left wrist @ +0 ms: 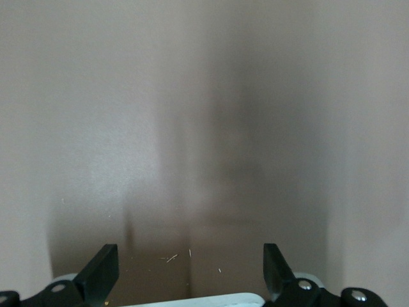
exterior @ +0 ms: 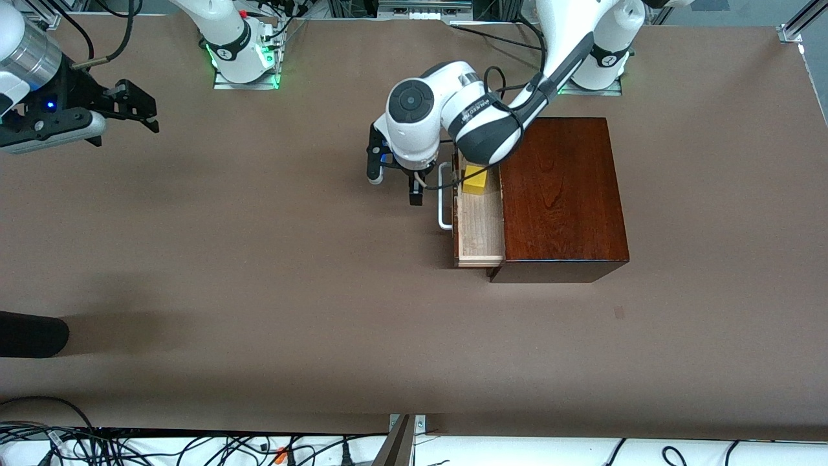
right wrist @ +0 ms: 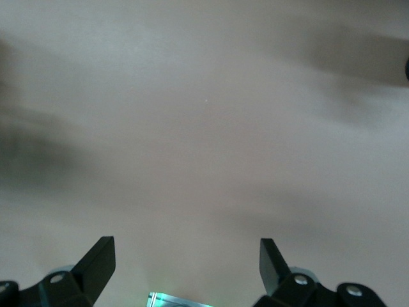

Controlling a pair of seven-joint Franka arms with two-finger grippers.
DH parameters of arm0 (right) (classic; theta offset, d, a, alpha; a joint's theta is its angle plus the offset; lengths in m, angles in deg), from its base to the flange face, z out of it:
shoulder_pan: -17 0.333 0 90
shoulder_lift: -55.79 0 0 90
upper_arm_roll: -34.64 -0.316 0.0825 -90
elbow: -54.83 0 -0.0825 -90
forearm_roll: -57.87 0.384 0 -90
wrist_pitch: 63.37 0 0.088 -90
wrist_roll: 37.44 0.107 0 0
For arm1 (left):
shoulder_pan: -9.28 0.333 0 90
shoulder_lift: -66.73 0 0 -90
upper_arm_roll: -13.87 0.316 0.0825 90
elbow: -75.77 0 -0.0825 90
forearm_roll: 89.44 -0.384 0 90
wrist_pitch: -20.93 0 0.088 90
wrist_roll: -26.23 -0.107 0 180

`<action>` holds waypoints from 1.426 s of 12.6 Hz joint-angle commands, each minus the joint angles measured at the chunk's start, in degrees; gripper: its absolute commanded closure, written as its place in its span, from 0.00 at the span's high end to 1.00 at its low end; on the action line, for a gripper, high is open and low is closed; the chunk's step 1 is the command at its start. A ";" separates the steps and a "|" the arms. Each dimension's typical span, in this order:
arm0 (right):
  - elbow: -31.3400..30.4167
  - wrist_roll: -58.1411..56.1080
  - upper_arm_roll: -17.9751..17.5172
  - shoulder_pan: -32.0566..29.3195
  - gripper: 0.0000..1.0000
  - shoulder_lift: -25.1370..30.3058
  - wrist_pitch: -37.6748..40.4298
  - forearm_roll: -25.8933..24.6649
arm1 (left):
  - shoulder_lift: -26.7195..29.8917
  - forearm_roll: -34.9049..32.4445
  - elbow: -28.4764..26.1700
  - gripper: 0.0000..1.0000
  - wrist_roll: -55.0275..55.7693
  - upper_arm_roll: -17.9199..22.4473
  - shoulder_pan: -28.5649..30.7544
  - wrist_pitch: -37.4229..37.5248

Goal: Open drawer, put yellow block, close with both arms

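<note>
**Front view: block in the open drawer, closing not yet done**

Front view: the drawer [exterior: 480, 223] stands pulled out of the box [exterior: 561, 194], so the block [exterior: 475, 179] can sit in its tray. The left gripper [exterior: 396, 181] hangs over the table [exterior: 259, 259] beside the handle [exterior: 444, 197], likely placed to push. The right gripper [exterior: 132, 107] waits over its end of the table.

Left wrist view: fingers [left wrist: 102, 272] spread, empty.

Right wrist view: fingers [right wrist: 99, 262] apart, empty.

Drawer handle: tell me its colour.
White. The handle shows best in the front view, on the front of the open drawer.
</note>
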 commanded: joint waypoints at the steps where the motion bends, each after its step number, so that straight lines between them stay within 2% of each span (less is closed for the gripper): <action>1: -1.02 2.18 0.63 0.21 1.00 -0.47 -3.57 1.13 | 0.54 -1.73 -2.01 1.00 -2.31 -0.10 0.57 -0.22; 2: -0.84 2.18 1.59 0.20 1.00 -0.74 -3.49 1.39 | 0.45 -2.08 -2.01 1.00 -3.96 0.08 0.83 -0.05; 11: 2.24 2.00 1.33 0.82 1.00 -2.50 -2.87 -0.37 | 0.89 -3.40 -2.01 1.00 -8.55 0.35 6.81 7.59; 18: 2.33 2.27 1.51 0.56 1.00 -3.47 -4.11 0.25 | 1.42 -3.40 -1.40 1.00 -11.01 0.26 8.39 10.85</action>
